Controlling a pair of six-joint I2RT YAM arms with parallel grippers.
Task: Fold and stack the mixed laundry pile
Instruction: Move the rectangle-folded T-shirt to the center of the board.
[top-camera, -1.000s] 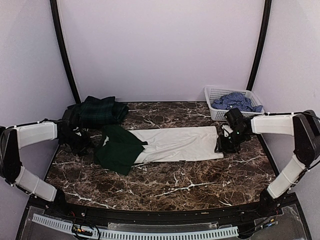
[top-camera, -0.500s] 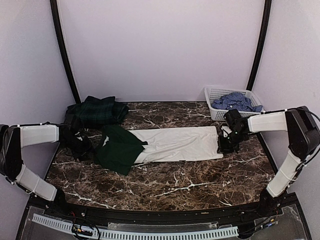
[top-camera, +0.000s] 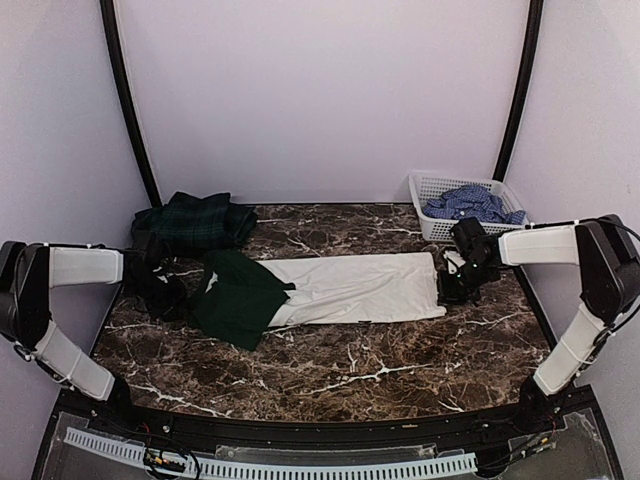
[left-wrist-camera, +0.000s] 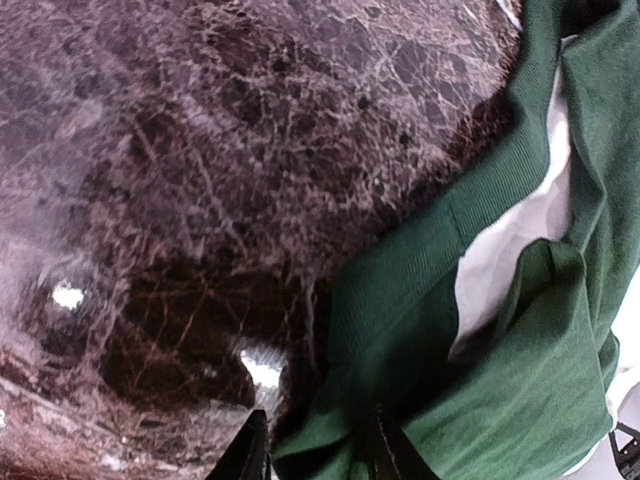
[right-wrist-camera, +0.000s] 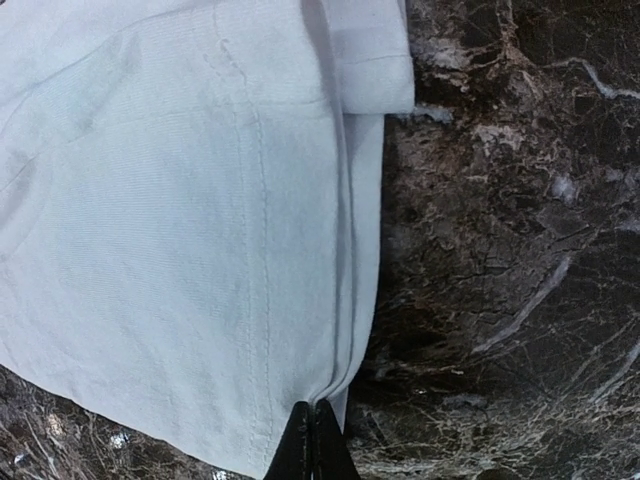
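Cream garment (top-camera: 350, 288) with dark green parts lies flat across the middle of the worktop (top-camera: 330, 365), its green end toward the left edge. At that end the left fingers (left-wrist-camera: 250, 455) stand apart, straddling the green fabric's border. At the white hem near the right edge, the right fingers (right-wrist-camera: 300, 445) are pressed together. A dark green plaid garment (top-camera: 195, 222) sits in the far left corner. A blue-check shirt (top-camera: 470, 203) fills the lattice basket (top-camera: 425, 185) in the far right corner.

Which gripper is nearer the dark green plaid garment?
Left. The left gripper sits just in front of the dark green plaid garment; the right gripper is across the table, near the basket.
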